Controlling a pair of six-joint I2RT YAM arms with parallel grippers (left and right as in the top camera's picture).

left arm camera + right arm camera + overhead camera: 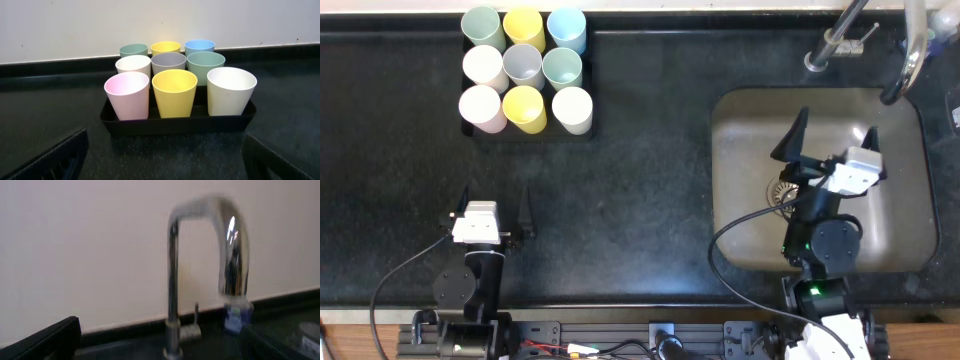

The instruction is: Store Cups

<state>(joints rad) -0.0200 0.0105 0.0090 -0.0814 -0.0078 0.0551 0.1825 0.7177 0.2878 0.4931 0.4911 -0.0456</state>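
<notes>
A black tray [527, 136] at the back left of the dark counter holds several upright cups in three rows. In the left wrist view the tray [175, 125] faces me with a pink cup [127, 95], a yellow cup [174, 92] and a white cup [230, 90] in its nearest row. My left gripper [496, 205] [165, 136] is low over the counter in front of the tray, open and holding nothing. Above the sink [740, 230], my right gripper [835, 125] [160, 327] is raised, open and empty, pointing at the faucet [172, 280].
The steel sink is sunk into the counter at the right, with a drain [782, 192] near its middle. The chrome faucet [845, 30] stands behind the sink. A pale wall runs along the counter's back edge. Bare dark counter [640, 200] lies between tray and sink.
</notes>
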